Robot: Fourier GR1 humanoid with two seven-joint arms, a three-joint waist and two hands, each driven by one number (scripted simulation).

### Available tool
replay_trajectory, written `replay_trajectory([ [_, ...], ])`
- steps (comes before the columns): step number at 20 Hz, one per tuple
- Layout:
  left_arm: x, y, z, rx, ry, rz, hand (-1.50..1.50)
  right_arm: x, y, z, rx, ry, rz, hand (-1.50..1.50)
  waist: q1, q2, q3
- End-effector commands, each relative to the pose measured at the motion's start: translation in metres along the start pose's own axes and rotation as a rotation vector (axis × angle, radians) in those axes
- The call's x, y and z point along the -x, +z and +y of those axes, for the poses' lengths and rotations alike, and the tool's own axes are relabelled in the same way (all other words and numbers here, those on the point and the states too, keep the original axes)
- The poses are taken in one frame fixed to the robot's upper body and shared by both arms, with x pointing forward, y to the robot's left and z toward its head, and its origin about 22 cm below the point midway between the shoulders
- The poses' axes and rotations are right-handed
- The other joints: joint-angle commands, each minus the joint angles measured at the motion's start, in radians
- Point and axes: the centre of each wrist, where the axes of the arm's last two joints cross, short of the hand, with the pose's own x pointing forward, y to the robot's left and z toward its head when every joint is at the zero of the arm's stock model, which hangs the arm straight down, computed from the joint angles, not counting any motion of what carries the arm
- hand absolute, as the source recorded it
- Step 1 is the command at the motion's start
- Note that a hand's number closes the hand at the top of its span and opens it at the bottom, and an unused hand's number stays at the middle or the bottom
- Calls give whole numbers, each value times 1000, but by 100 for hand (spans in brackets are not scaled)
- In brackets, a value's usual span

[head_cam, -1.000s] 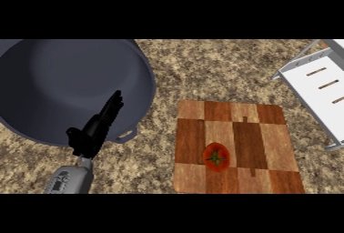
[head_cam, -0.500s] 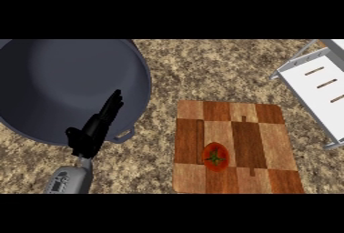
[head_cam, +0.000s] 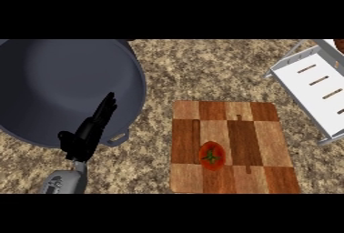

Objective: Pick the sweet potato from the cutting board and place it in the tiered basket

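Observation:
On the wooden cutting board (head_cam: 252,136) at the lower middle lies a small red-orange vegetable with a green stem (head_cam: 212,155), a little left of the board's middle. The white tiered basket (head_cam: 317,86) stands at the right edge, its slotted shelf tilted toward the board. My left hand (head_cam: 91,129) shows at the lower left, fingers straight and pointing up over the rim of a big pot, well left of the board and holding nothing. My right hand does not show.
A large dark grey pot (head_cam: 60,82) with a side handle (head_cam: 118,139) fills the upper left. The counter's top (head_cam: 201,68) is speckled brown stone.

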Motion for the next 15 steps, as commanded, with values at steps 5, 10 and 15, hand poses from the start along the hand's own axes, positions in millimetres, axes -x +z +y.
replay_trajectory([
  [5,10,12,11,-50,0,24,0,-5,-26,-72,237,-188,-104,-150,-48,-16,-1],
  [10,21,35,23,-85,-2,34,0,36,-50,-135,261,-224,-99,-150,-78,-22,1],
  [15,12,26,15,-117,-3,50,0,48,-44,-179,177,-152,-124,-150,-121,-31,0],
])
